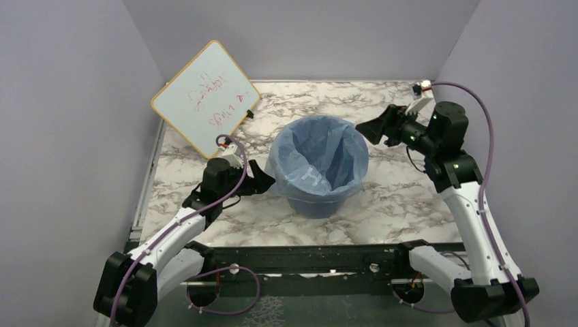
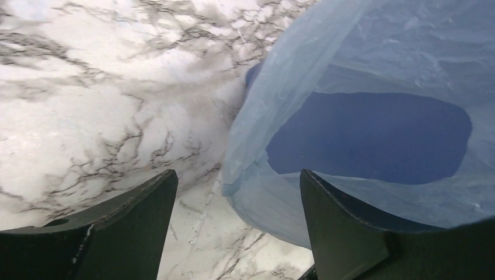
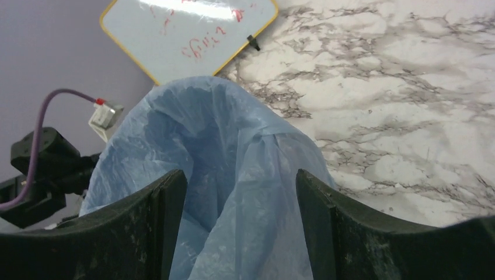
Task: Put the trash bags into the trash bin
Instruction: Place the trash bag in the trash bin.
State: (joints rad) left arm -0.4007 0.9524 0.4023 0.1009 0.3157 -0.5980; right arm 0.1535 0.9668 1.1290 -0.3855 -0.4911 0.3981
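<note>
1. The bag (image 1: 320, 146) sits inside the bin (image 1: 310, 204) near the middle of the tabletop (image 1: 402, 197). Its mouth is spread open and draped out over the rim, so only the foot of the bin shows bare.
2. The left gripper (image 1: 264, 182) is low at the bin's left side with its jaws spread and nothing between them. A hanging fold of the bag is just ahead of it.
3. The right gripper (image 1: 371, 127) hovers at the bin's far-right rim. It is also released, with the bag's raised edge just beyond its jaws.
4. The film looks thin, floppy and nearly weightless. It will likely crumple, slip and spring back rather than hold a shape, and a hard tug could tear it or drag the light bin.
5. The best hold is probably a pinch on a bunched fold at the loose edge, not on the stretched skin over the rim.
</note>
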